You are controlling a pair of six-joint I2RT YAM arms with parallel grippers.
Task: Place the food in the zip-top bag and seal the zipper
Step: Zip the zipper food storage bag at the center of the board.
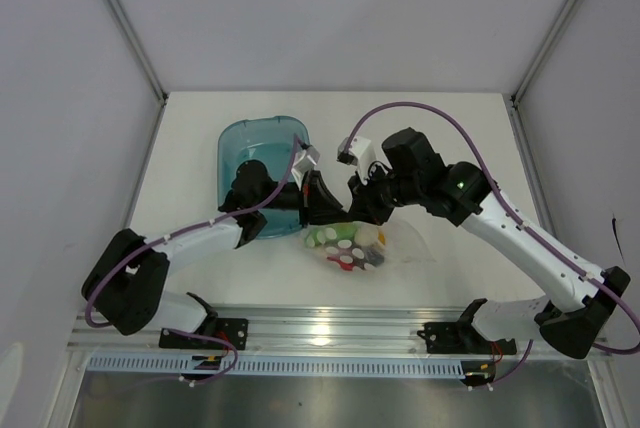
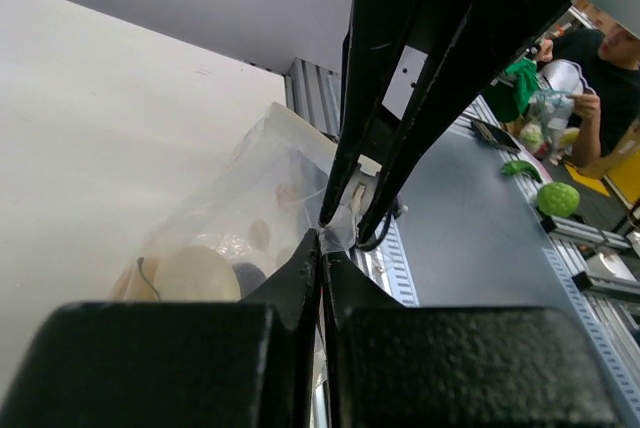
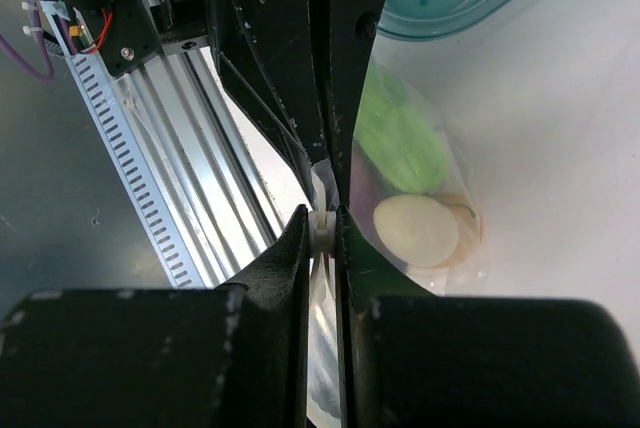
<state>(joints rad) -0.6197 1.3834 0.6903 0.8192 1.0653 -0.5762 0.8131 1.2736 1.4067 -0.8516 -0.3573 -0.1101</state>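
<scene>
The clear dotted zip-top bag (image 1: 352,245) lies on the white table in front of the two grippers, its top edge lifted. Inside it I see the light green pod (image 1: 328,237), a red piece (image 1: 346,260), a yellow-orange piece (image 1: 376,240) and the white ball (image 3: 416,230). My left gripper (image 1: 322,210) is shut on the bag's top edge (image 2: 338,233). My right gripper (image 1: 362,210) is shut on the white zipper slider (image 3: 322,233) on the same edge, right beside the left gripper. The bag with the white ball (image 2: 196,274) also shows in the left wrist view.
The teal translucent tub (image 1: 262,170) stands just behind the left gripper. An aluminium rail (image 1: 330,328) runs along the table's near edge. White walls enclose the back and sides.
</scene>
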